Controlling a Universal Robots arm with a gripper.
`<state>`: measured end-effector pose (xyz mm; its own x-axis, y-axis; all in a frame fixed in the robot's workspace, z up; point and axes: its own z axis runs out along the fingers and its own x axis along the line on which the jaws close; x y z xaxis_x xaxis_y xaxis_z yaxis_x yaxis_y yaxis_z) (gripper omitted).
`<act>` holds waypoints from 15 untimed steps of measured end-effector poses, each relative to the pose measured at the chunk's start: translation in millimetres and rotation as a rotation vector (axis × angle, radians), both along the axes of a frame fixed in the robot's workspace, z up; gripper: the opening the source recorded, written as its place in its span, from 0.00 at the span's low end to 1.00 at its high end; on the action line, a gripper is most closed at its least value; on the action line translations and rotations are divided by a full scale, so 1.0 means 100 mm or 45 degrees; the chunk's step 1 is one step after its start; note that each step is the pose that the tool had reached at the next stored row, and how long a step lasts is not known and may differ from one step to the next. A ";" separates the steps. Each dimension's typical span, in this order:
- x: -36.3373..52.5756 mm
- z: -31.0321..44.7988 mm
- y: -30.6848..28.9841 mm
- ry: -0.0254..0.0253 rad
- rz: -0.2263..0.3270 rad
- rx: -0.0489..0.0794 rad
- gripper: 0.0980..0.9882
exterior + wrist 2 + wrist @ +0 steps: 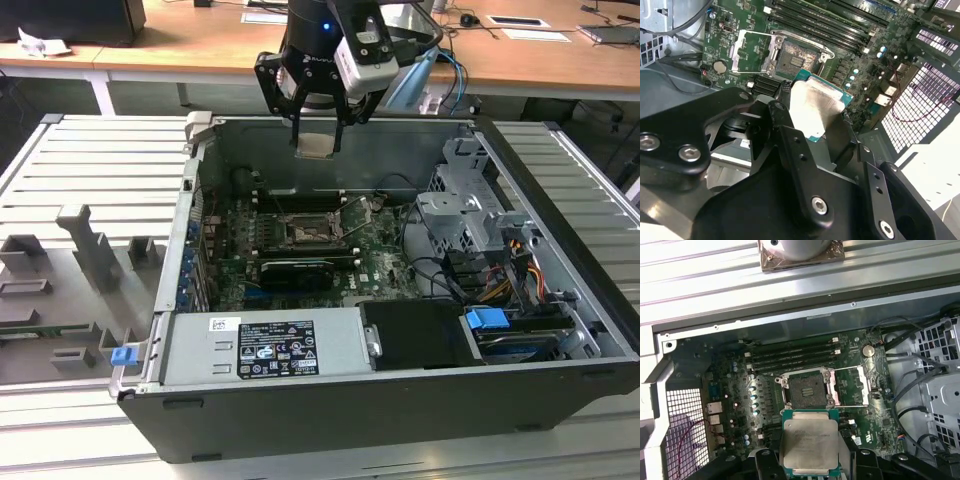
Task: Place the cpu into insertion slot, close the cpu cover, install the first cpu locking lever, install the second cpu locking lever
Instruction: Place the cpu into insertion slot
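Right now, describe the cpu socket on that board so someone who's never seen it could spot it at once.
Look inside the open computer case at the green motherboard. Near its middle sits the insertion slot, just beside the long black memory slots. Unlike those, it is a square dark grid with a thin metal rim, lying uncovered.

We see a matte black gripper (318, 128) of angular linkage bars, its joints fastened with shiny silver round-headed screws (819, 204). Above it, a black cylindrical wrist (303, 32) carries a small blue light (327, 27), and a pale grey box-shaped camera (366, 52) sits alongside.
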<state>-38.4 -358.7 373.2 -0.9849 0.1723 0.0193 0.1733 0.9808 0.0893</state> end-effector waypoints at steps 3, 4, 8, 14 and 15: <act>0.000 0.000 0.000 0.0000 -0.010 0.000 0.48; 0.000 -0.001 0.000 0.0000 -0.016 0.000 0.48; 0.000 -0.001 0.000 0.0000 -0.038 0.000 0.48; 0.000 -0.002 0.000 0.0000 -0.070 0.000 0.48; 0.000 -0.002 0.000 0.0000 -0.078 0.000 0.48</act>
<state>-38.4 -358.7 373.1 -0.9724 0.2324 0.0193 0.2332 0.9683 0.0893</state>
